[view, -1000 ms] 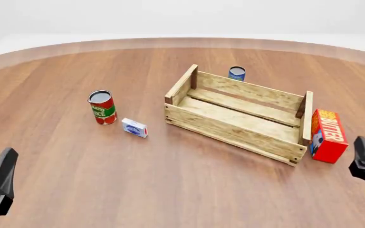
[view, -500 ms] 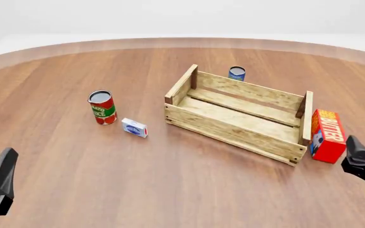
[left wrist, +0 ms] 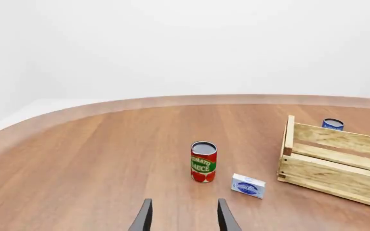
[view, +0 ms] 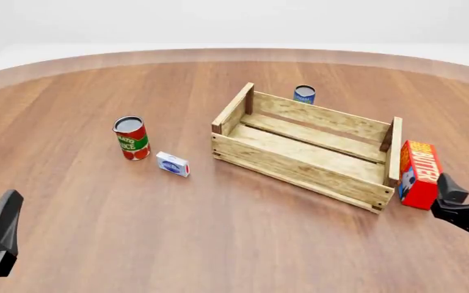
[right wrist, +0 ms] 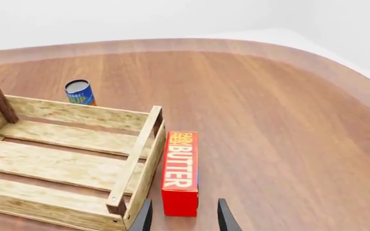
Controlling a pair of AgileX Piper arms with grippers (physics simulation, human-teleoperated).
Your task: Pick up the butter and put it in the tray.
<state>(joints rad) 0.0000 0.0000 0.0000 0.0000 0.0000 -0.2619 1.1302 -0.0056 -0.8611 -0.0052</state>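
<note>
The butter (view: 420, 174) is a red carton with an orange face. It stands on the table against the outside of the right end of the tray (view: 292, 163), a light wooden slatted crate. In the right wrist view the butter (right wrist: 180, 171) lies straight ahead beside the tray's end wall (right wrist: 138, 159). My right gripper (view: 466, 196) is open and empty, just short of the butter on its near right side; its fingers (right wrist: 223, 216) stand wide apart. My left gripper (view: 2, 227) is at the near left, open and empty, far from the butter. In its wrist view the left gripper (left wrist: 185, 220) points over bare table.
A red tomato sauce can (view: 131, 138) and a small blue-white box (view: 173, 164) stand left of the tray. A blue can (view: 304, 94) stands behind the tray's far wall. The left wrist view shows the sauce can (left wrist: 203, 161), the box (left wrist: 248, 186) and the tray (left wrist: 339, 168).
My right gripper has moved left and forward, closer to the butter. The left gripper and all the objects have stayed where they were.
</note>
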